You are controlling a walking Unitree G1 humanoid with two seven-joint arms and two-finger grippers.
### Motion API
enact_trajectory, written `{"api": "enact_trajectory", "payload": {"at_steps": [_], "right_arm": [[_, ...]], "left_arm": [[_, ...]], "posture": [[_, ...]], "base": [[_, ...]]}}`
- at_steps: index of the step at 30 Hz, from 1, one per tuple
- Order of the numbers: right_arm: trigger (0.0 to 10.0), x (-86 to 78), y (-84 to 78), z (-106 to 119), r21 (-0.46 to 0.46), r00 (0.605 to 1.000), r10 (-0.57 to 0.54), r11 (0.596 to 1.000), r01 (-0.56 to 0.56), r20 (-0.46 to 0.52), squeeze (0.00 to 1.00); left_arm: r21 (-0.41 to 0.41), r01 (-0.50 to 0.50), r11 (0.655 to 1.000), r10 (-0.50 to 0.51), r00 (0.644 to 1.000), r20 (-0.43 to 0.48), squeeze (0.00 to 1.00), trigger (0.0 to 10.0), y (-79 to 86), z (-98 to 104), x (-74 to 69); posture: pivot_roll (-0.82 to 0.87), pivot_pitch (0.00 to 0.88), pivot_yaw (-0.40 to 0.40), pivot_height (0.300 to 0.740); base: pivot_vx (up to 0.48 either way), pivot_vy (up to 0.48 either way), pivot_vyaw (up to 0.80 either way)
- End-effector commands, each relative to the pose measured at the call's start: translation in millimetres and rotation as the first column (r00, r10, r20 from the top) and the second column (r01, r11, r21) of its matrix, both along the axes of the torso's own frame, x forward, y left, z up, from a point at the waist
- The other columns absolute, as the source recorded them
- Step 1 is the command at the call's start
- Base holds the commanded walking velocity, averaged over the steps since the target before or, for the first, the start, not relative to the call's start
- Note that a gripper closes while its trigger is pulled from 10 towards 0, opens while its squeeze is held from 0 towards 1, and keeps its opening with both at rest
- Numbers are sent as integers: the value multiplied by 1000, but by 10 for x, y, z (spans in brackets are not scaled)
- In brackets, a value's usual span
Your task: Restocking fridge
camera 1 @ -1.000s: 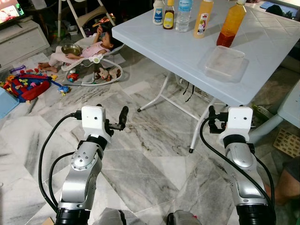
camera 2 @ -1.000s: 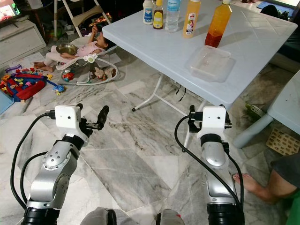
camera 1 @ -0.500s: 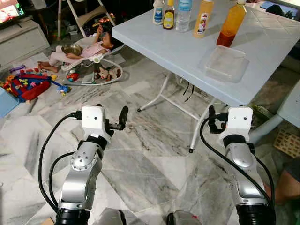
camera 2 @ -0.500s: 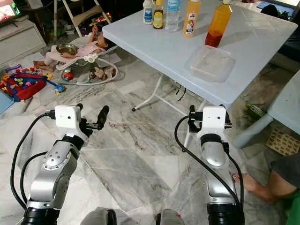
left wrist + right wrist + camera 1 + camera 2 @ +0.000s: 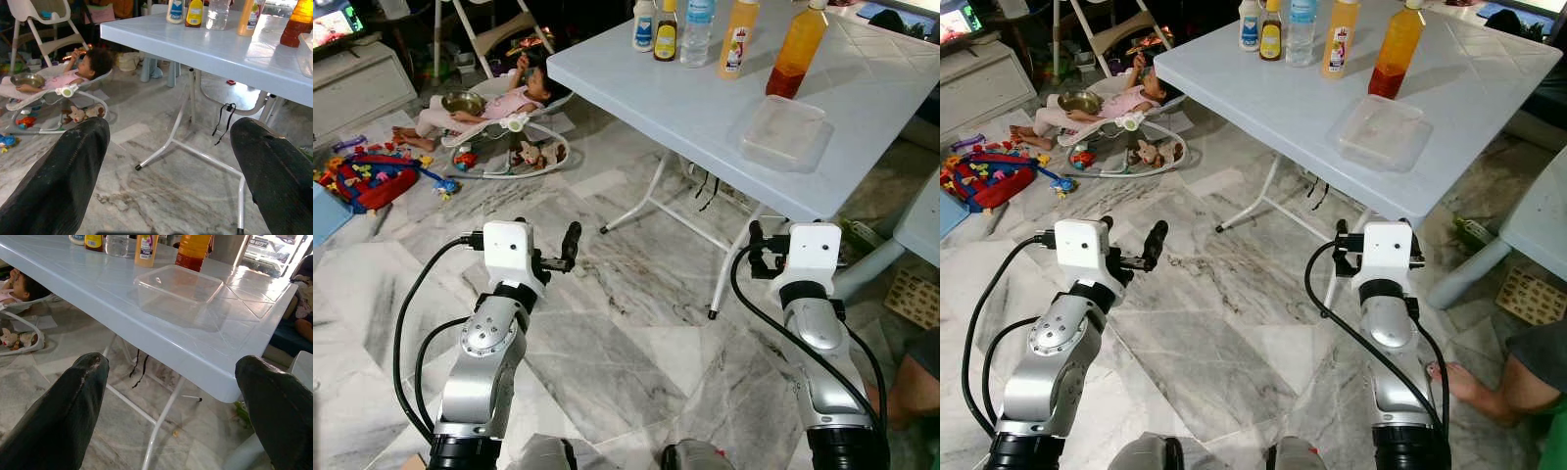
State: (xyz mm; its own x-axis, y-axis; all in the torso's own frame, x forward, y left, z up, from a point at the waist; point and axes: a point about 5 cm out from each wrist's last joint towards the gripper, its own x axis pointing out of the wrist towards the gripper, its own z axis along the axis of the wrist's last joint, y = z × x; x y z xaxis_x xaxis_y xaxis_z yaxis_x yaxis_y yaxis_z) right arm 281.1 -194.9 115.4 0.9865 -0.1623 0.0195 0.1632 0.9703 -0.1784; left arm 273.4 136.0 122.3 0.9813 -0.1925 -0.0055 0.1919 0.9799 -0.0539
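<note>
Standing bottles (image 5: 737, 39) on table (image 5: 685, 98), beyond spread fingers (image 5: 63, 181)

Pale blue folding table (image 5: 685, 93) — five bottles (image 5: 695, 29), one clear lidded container (image 5: 784, 132).

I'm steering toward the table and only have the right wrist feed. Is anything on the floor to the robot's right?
Observer: Yes. A person's bare foot rests on the floor just right of the right arm.
Operator: And on the left side?
Observer: A pile of colourful toys lies far left, beyond a baby bouncer with a child in it.
Operator: What is the left tool doing?
Observer: The left tool is open and empty, held out level, short of the table.
</note>
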Motion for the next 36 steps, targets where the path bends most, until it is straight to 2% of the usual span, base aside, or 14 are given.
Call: {"api": "enact_trajectory", "payload": {"at_steps": [1, 6, 9, 15, 18, 20, 26, 29, 36], "right_arm": [[10000, -21, 146, 194, 114, 994, 109, 988, -108, 3, 0], [10000, 53, 117, 201, 113, 996, 88, 990, -88, 3, 0], [10000, 57, 108, 185, 80, 998, 55, 995, -55, 0, 0], [10000, 53, 101, 226, 120, 996, 89, 989, -92, 24, 0], [10000, 47, 71, 228, 84, 998, 66, 994, -68, 22, 0], [10000, -9, 81, 227, 140, 992, 118, 983, -122, 37, 0], [10000, 5, 72, 196, 118, 996, 83, 989, -84, 13, 0], [10000, 6, 74, 171, 209, 998, 52, 976, -55, 20, 0], [10000, 1, 101, 210, 228, 997, 67, 971, -74, 37, 0]], "left_arm": [[26, -58, 998, 59, 998, -10, 0, 10000, 71, -24, -12], [45, -61, 997, 61, 998, 13, 0, 10000, 37, -1, 20], [44, -60, 997, 59, 998, 13, 0, 10000, 29, -2, 20], [44, -65, 997, 64, 998, 15, 0, 10000, 25, 1, 29], [36, -58, 998, 58, 998, 14, 0, 10000, 18, 2, 27], [-32, 9, 999, -8, 1000, 6, 0, 10000, -29, 6, -10], [-32, 23, 999, -23, 1000, 19, 0, 10000, -62, 22, 3], [-32, 25, 999, -24, 999, 21, 0, 10000, -59, 30, 13], [-33, 32, 999, -31, 999, 26, 0, 10000, -60, 39, 14]], "posture": [[-62, 110, 44, 740], [-59, 100, 40, 740], [-60, 101, 39, 740], [-63, 102, 38, 740], [-63, 104, 38, 740], [-63, 105, 38, 740], [-68, 105, 42, 740], [-71, 106, 43, 740], [-68, 110, 44, 740]], "base": [[0, 0, 0], [0, 0, 0], [0, 0, 0], [0, 0, 0], [0, 0, 0], [0, 0, 0], [40, 0, 0], [276, 0, 0], [309, 0, 0]]}}
